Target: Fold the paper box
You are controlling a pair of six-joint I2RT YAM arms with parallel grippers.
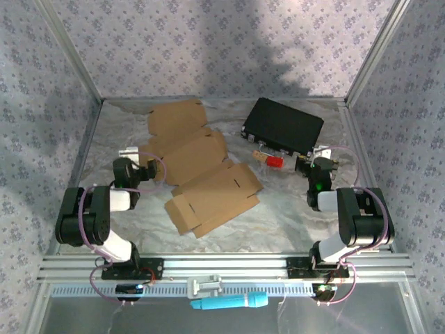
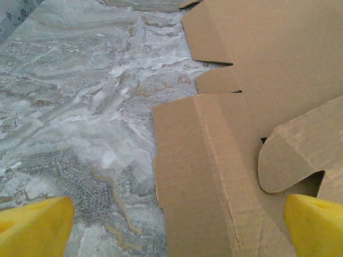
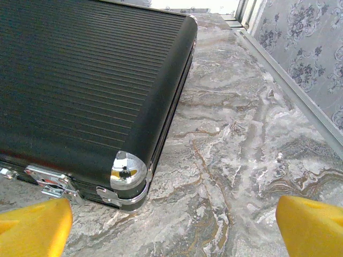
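Below, grey marbled table under paper box; floral wallpaper around.

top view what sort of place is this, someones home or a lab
Probably a lab test cell, not a home: a marble-look table boxed in by wallpapered panels on metal posts, with the left arm and right arm bolted to an aluminium rail.

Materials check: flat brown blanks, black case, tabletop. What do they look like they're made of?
Flat brown blanks: matte kraft cardboard, likely; creased score lines, cut flaps. Black case: ribbed, slightly glossy shell, plastic or coated metal, unclear; corner cap and latch look like chromed metal, mirror-bright. Tabletop: grey marble pattern, stone or printed sheet, cannot tell.
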